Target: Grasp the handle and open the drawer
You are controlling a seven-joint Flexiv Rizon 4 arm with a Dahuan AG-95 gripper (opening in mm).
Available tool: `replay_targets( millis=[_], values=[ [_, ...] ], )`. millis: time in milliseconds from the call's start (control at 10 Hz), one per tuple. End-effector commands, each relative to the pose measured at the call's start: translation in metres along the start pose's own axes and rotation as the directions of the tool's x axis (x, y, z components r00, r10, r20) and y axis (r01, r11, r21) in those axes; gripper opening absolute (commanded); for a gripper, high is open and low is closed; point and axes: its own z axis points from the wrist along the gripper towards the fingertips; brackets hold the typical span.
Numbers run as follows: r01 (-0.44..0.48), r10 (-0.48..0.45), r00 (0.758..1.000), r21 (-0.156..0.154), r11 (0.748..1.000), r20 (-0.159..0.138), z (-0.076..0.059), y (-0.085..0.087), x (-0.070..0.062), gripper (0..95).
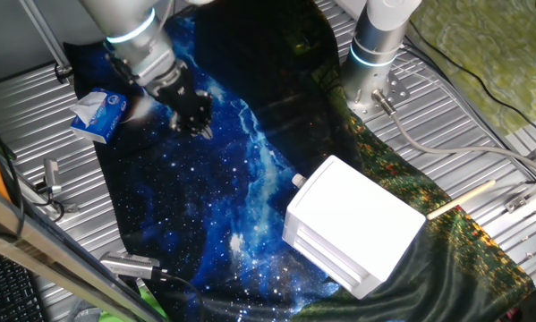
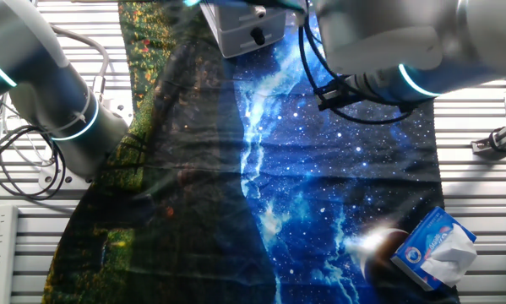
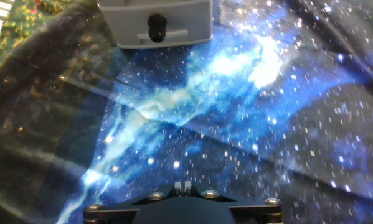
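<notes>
The white boxy drawer unit [image 1: 357,224] stands on the starry blue cloth [image 1: 205,206]. Its small knob handle [image 1: 297,180] sticks out of the drawer face towards my gripper. In the hand view the unit [image 3: 127,25] is at the top edge and the handle [image 3: 157,26] looks dark against the drawer front [image 3: 186,18]. The other fixed view shows the handle [image 2: 257,36] at the top. My black gripper [image 1: 194,116] hangs over the cloth, well apart from the unit, pointing mostly down. Its fingertips [image 3: 179,185] sit together, holding nothing.
A blue and white tissue pack [image 1: 97,114] lies at the cloth's edge near my arm; it also shows in the other fixed view [image 2: 434,249]. A second arm's base [image 1: 375,54] stands behind the unit. A wooden stick [image 1: 460,199] and metal fittings [image 1: 48,183] lie on the slatted table.
</notes>
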Motion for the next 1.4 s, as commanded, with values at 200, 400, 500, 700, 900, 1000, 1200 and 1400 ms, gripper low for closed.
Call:
replay_targets(
  millis=[200,400,500,700,900,1000,1200,1400],
  values=[
    [-0.031,0.031,0.999,0.014,0.999,-0.008,0.007,0.01,-0.014,0.0],
    [-0.045,0.046,0.999,0.025,0.999,-0.012,0.018,0.013,-0.027,0.0],
    [-0.041,0.042,0.999,0.026,0.999,-0.009,0.024,0.013,-0.032,0.0],
    [-0.037,0.038,0.999,0.03,0.999,-0.009,0.036,0.009,-0.045,0.0],
    [-0.032,0.033,0.999,0.032,0.999,-0.012,0.045,0.006,-0.056,19.0],
    [-0.037,0.037,0.999,0.039,0.999,-0.016,0.051,0.006,-0.064,19.0],
    [-0.045,0.046,0.999,0.047,0.998,-0.023,0.059,0.007,-0.08,19.0],
    [-0.041,0.043,0.999,0.062,0.997,-0.026,0.07,0.009,-0.094,19.0]
  ],
)
